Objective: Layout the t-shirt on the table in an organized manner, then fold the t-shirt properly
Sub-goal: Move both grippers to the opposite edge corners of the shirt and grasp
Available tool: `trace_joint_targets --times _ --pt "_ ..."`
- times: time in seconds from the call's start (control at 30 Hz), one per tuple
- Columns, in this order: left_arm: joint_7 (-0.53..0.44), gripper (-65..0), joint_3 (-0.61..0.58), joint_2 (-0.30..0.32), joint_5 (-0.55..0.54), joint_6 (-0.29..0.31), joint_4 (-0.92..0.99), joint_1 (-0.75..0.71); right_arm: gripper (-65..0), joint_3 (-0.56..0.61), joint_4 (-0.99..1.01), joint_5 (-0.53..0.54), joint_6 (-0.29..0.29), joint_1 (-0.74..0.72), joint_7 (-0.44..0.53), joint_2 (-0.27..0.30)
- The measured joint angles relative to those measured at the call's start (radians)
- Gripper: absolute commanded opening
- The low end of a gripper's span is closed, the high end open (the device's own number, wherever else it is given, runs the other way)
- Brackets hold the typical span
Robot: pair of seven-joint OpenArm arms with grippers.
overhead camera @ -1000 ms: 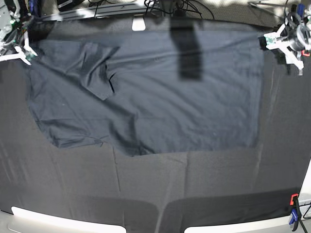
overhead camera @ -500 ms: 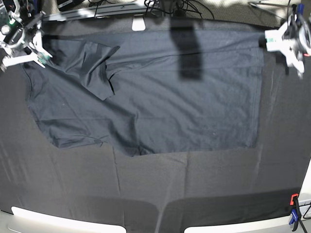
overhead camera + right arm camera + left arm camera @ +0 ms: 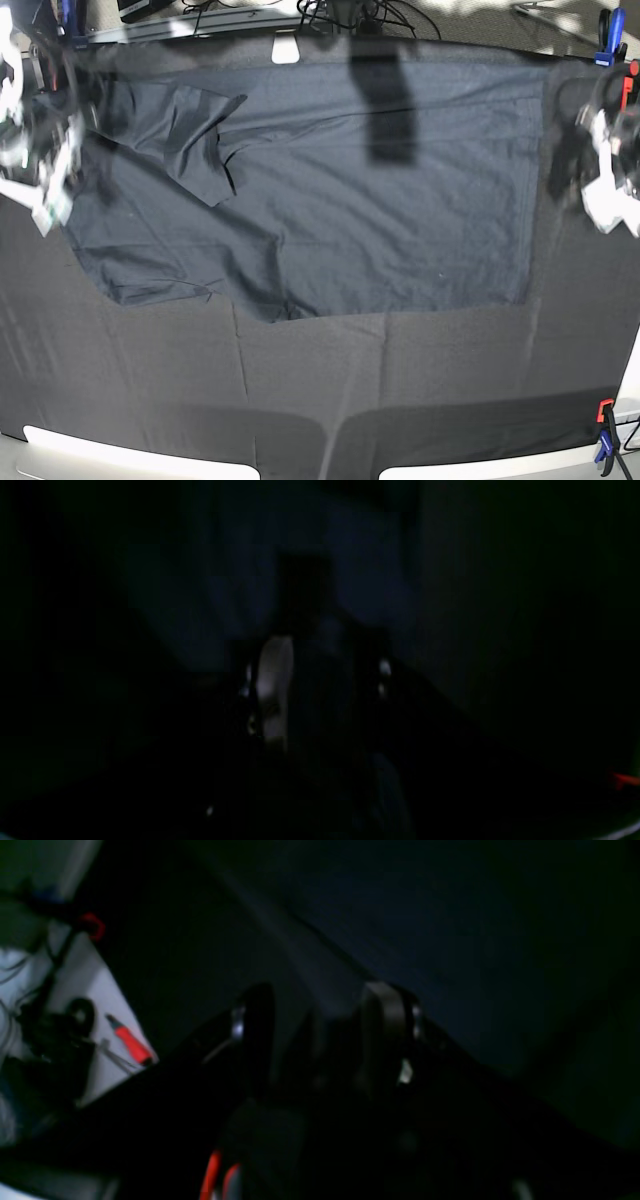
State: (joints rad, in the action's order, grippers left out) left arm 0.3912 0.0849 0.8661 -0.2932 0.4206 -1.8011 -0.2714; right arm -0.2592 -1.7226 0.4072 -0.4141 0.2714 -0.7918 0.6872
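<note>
Folding looked incomplete: the t-shirt [image 3: 400, 230] lay broad and partly doubled along the cable-side edge of the table [image 3: 330, 370]. Its straighter side looked fairly smooth; the other was creased, with a bunched flap. Smoothing and compact folding remained. The left gripper [image 3: 598, 160] and right gripper [image 3: 58, 180] both had parted, empty jaws.

A wide rectangular table covered in matte black cloth [image 3: 450, 370] bears a large, rumpled charcoal-grey fabric t-shirt [image 3: 350, 220], spread from its centre toward 12 o'clock and 10 o'clock.
</note>
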Motion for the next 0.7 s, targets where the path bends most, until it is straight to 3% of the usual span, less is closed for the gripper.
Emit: trace_joint_targets --times 0.17,0.33,0.53,0.7 --pt "0.008 -38.3 0.006 -0.186 -0.050 0.002 0.169 0.154 -44.2 0.000 0.145 0.074 -0.019 -0.197 -0.053 -0.086" --pt "0.031 -38.3 0.006 -0.322 -0.099 0.001 0.385 0.311 -44.2 -0.001 0.280 0.121 -0.037 -0.348 -0.143 -0.133" --pt "0.119 -38.3 0.010 -0.409 -0.135 -0.002 0.734 0.552 -44.2 -0.001 0.439 0.118 -0.094 -0.488 -0.234 -0.167" --pt "0.151 -38.3 0.008 -0.440 -0.145 0.046 1.012 0.734 -44.2 -0.003 0.460 0.119 -0.101 -0.536 -0.246 -0.169"
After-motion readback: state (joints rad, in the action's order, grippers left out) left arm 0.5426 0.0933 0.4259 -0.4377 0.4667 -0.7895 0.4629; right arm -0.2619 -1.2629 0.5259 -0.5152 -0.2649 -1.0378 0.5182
